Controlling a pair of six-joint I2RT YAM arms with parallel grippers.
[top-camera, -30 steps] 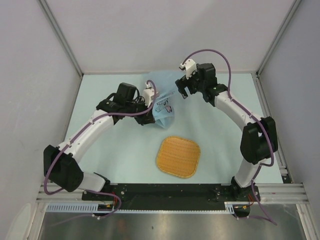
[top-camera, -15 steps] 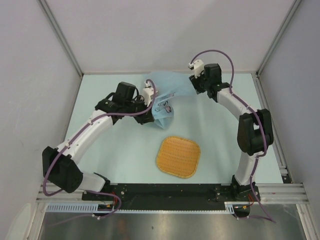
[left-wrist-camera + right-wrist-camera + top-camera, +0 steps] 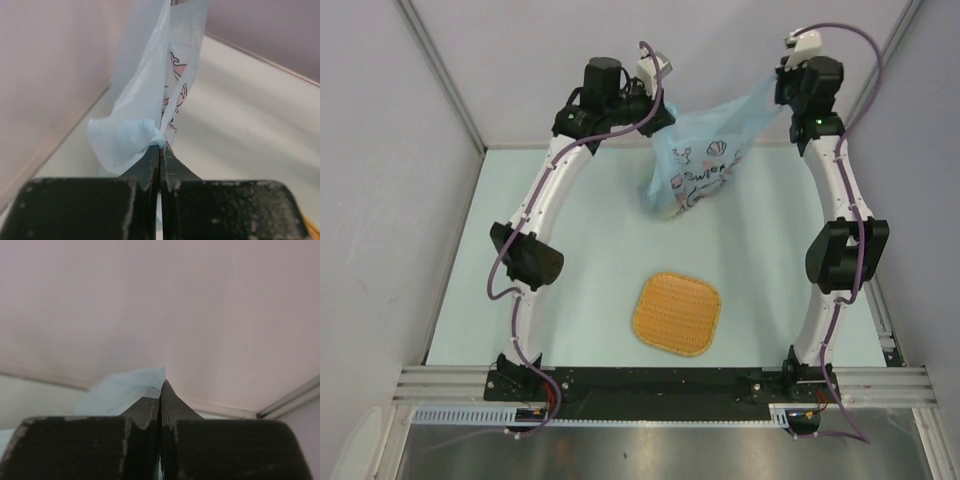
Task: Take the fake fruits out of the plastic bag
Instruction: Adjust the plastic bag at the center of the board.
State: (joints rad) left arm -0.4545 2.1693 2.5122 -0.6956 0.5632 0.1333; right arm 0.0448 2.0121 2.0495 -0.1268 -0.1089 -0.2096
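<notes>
No small plastic fake fruits are out yet: nothing lies on the woven orange tray (image 3: 676, 313) well below my fingers, and the sagging bottom of the thin, crinkly pale blue plastic bag (image 3: 700, 160) suggests they are all inside. My left gripper (image 3: 160, 147) is clamped on one edge of it and my right gripper (image 3: 161, 390) pinches the opposite corner, so it hangs stretched between and below them, clear of the table (image 3: 570, 280).
</notes>
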